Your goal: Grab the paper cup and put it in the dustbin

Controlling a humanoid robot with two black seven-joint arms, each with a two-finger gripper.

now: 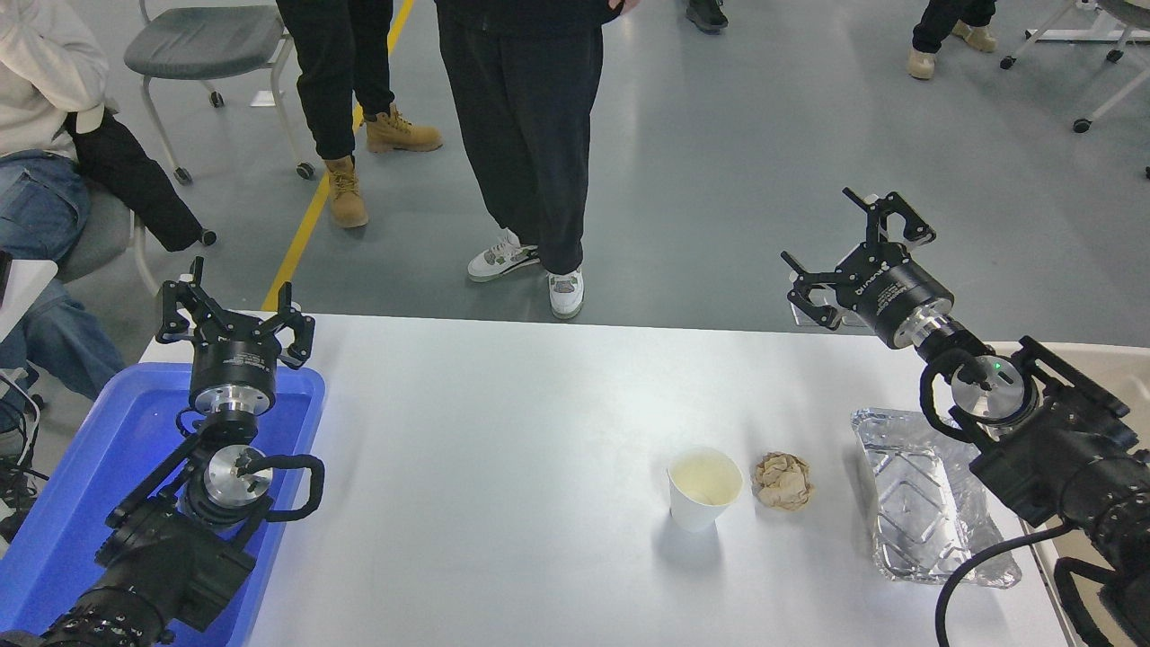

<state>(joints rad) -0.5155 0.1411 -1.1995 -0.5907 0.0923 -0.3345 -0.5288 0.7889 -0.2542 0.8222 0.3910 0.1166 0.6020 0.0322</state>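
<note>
Right claw and left claw both wide; one paper cup, one paper ball.

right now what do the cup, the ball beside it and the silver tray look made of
Paper cup: matte white paper, rolled rim, cream inside. Ball: crumpled brown paper, dull creases. Silver tray: likely thin aluminium foil, crinkled and shiny.

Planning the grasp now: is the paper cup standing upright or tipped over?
Upright. The paper cup stands on its base on the white table, its open mouth facing up and cream inside visible.
</note>
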